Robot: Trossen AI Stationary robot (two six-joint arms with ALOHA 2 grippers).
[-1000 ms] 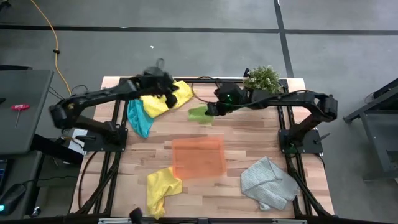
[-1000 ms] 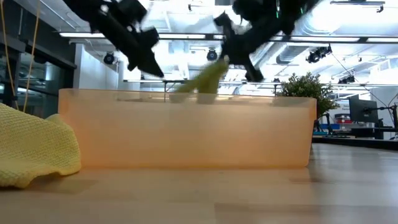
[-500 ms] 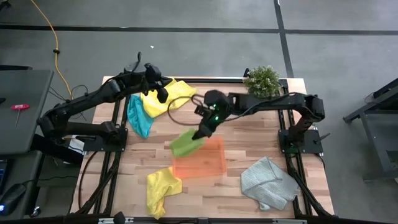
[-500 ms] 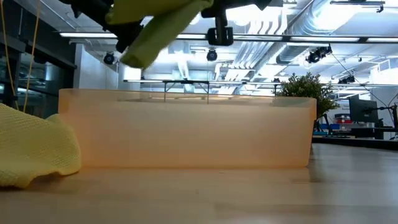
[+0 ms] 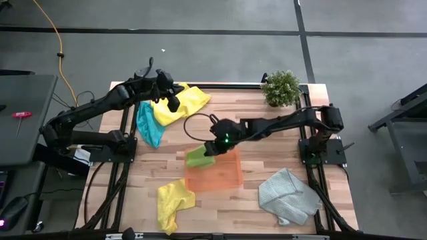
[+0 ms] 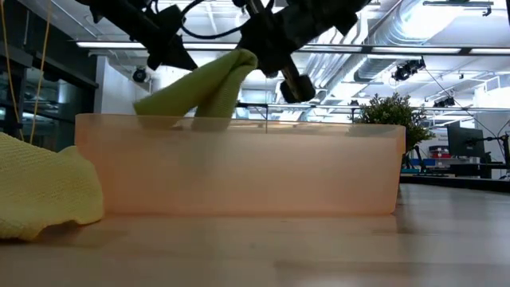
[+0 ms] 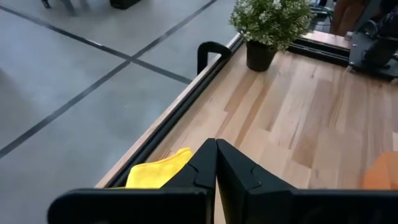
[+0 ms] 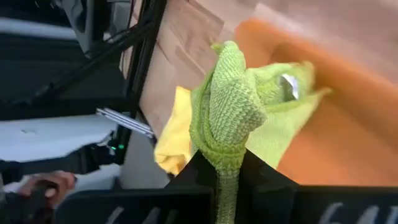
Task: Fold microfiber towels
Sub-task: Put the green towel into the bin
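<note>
Five soft microfiber cloths on the pale wood-plank table point(image 5: 267, 137), one in play. Right gripper point(image 5: 212, 148) sits over the far-left corner of the flat translucent orange rectangular tray point(image 5: 220, 175), fingers pinched tight on a bunched fold of the lime green cloth point(image 5: 198, 157); right wrist view shows that cloth point(image 8: 236, 115) squeezed between the two dark fingers, rest of it draping down onto the tray point(image 8: 348, 124). Low view: the green cloth point(image 6: 199, 92) hangs from the gripper point(image 6: 267, 56) in a tent shape, lower edge dropping behind the tray's near wall point(image 6: 239, 171), so contact with the tray floor can't be confirmed from there. Left gripper point(image 5: 172, 101) hovers over the far-left part of the table, above the crumpled yellow cloth point(image 5: 183, 103); left wrist view has its fingers point(image 7: 233, 171) pressed together, nothing between them, a bit of yellow cloth point(image 7: 158, 171) showing beside them. Teal-blue cloth point(image 5: 148, 125) lies just left of that yellow one, touching it. Second yellow cloth point(image 5: 172, 200) is crumpled near the front edge, left of the tray; low view shows it point(image 6: 44, 191) beside the tray. Light grey cloth point(image 5: 288, 195) lies rumpled at front right, well apart from the tray. Small bushy green potted plant point(image 5: 281, 87) stands at the far right corner.
</note>
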